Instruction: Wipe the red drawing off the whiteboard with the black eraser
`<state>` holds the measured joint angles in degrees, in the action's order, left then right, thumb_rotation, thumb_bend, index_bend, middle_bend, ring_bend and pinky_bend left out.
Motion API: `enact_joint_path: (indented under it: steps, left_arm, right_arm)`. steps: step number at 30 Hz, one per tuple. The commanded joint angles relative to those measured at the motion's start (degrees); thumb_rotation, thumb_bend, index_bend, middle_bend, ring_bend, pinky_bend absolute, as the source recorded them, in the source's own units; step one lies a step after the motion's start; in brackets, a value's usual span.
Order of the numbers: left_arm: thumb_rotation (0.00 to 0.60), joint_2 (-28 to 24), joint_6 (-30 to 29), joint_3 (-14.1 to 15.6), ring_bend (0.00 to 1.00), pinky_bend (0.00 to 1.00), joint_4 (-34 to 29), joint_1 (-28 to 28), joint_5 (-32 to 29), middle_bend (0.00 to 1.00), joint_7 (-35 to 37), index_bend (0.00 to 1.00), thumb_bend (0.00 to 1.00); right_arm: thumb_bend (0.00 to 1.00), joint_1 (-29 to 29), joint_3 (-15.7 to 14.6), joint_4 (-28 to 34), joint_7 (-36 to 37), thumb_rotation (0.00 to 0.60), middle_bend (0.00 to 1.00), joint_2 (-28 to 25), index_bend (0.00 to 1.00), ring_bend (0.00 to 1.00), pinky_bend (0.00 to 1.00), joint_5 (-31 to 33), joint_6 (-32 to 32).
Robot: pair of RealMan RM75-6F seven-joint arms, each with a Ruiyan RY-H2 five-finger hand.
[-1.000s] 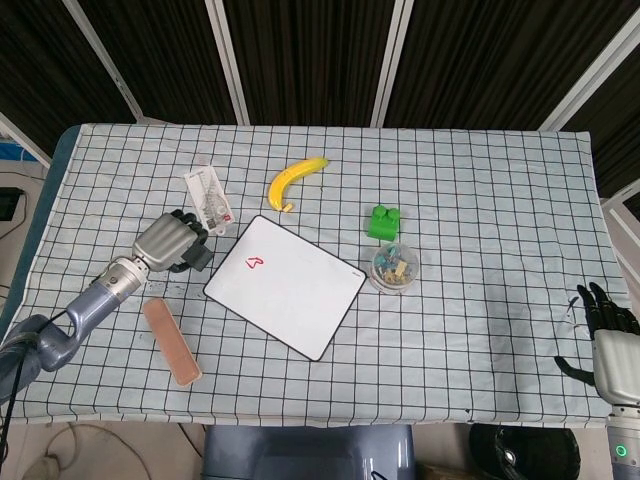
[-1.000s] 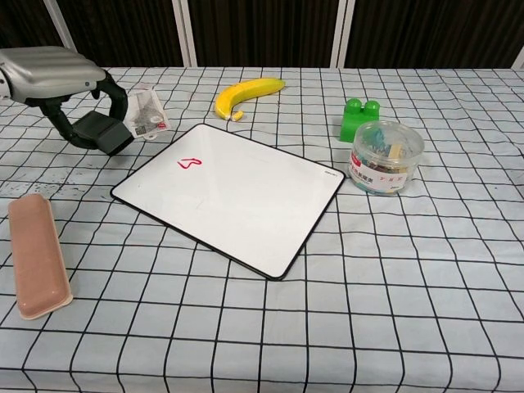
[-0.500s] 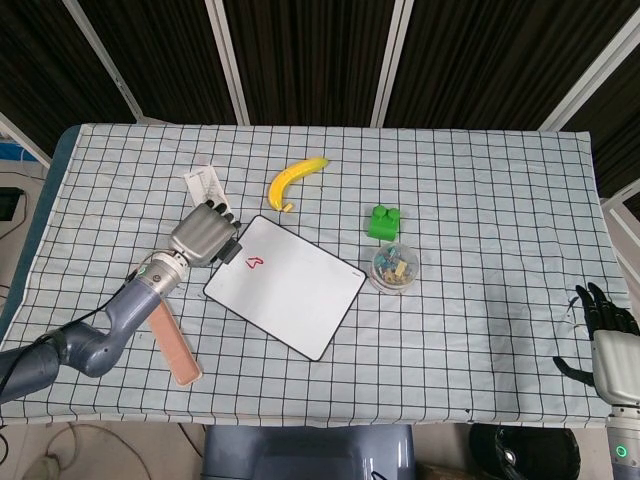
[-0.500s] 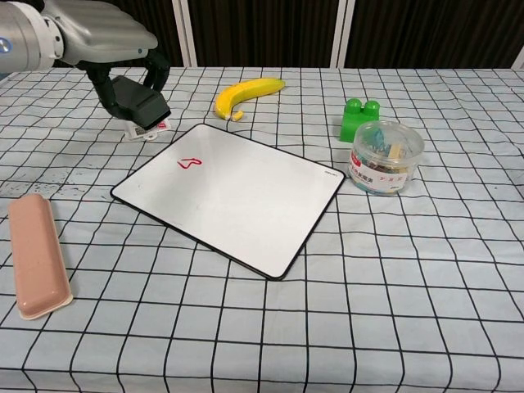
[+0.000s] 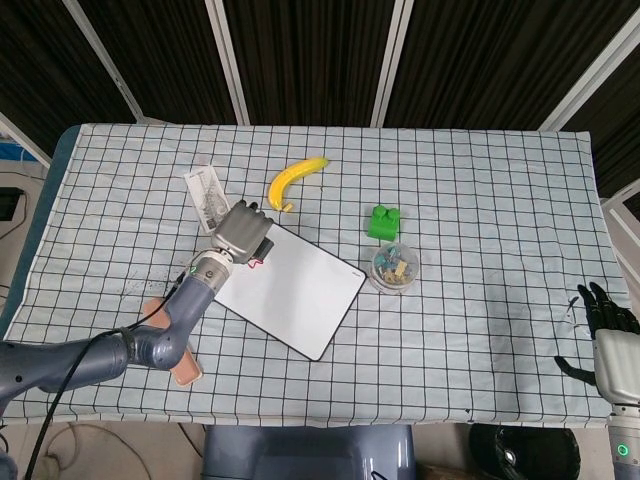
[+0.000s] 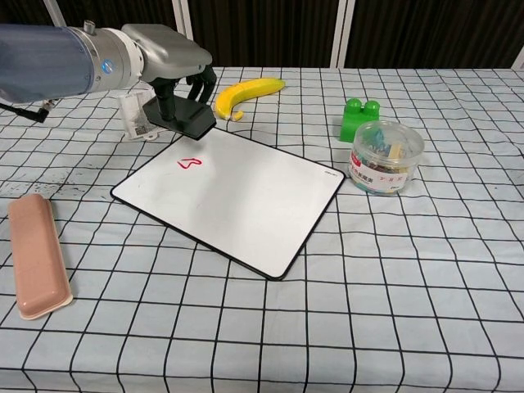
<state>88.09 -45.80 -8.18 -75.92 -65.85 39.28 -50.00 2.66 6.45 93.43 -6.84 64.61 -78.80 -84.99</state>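
A white whiteboard [image 6: 237,196] [image 5: 300,290] with a black rim lies tilted on the checked cloth. A small red drawing [image 6: 188,163] sits near its far left corner; in the head view my left hand partly covers it. My left hand [image 6: 172,61] [image 5: 245,230] grips the black eraser [image 6: 182,119] and holds it in the air just above the board's far left edge, slightly behind the drawing. My right hand [image 5: 605,325] rests at the table's right front edge, fingers apart, holding nothing.
A banana [image 6: 248,93] lies behind the board. A green block [image 6: 361,119] and a clear tub of clips [image 6: 385,157] stand to the right. A pink case [image 6: 35,254] lies front left. A plastic packet [image 6: 135,119] lies beside my left hand.
My left hand has carried the eraser to the right, from left of the board to above the board's far left edge near the red drawing. The right hand has stayed still.
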Motion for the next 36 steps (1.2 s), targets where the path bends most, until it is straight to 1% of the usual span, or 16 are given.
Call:
enact_joint_path:
  steps: [1, 6, 12, 21, 36]
  left_arm:
    - [0.6, 1.8, 1.2, 1.1, 0.26, 0.37, 2.5, -0.6, 0.1, 0.46, 0.8, 0.48, 0.27]
    - [0.6, 3.1, 1.7, 1.4, 0.26, 0.37, 4.8, -0.9, 0.7, 0.46, 2.4, 0.48, 0.27]
    - [0.6, 3.6, 2.7, 2.4, 0.26, 0.38, 5.7, -0.9, 1.5, 0.46, 3.6, 0.48, 0.27]
    - [0.6, 5.7, 3.6, 2.6, 0.26, 0.39, 8.8, -0.6, 5.4, 0.46, 7.8, 0.48, 0.27]
    - [0.6, 8.2, 5.0, 3.2, 0.26, 0.39, 11.9, -0.9, 6.6, 0.47, 9.0, 0.48, 0.27]
  right_arm:
    - [0.03, 0.0, 0.0, 0.0, 0.0, 0.6, 0.08, 0.0, 0.0, 0.17, 0.18, 0.1, 0.0]
    - [0.03, -0.1, 0.1, -0.1, 0.3, 0.6, 0.08, -0.1, 0.0, 0.17, 0.18, 0.2, 0.0]
    - [0.03, 0.0, 0.1, -0.1, 0.2, 0.6, 0.08, -0.1, 0.0, 0.17, 0.18, 0.3, 0.1]
    - [0.03, -0.1, 0.0, 0.0, 0.2, 0.6, 0.08, -0.2, 0.0, 0.17, 0.18, 0.4, 0.2]
    - [0.03, 0.0, 0.0, -0.1, 0.1, 0.6, 0.08, -0.4, 0.0, 0.17, 0.18, 0.5, 0.4]
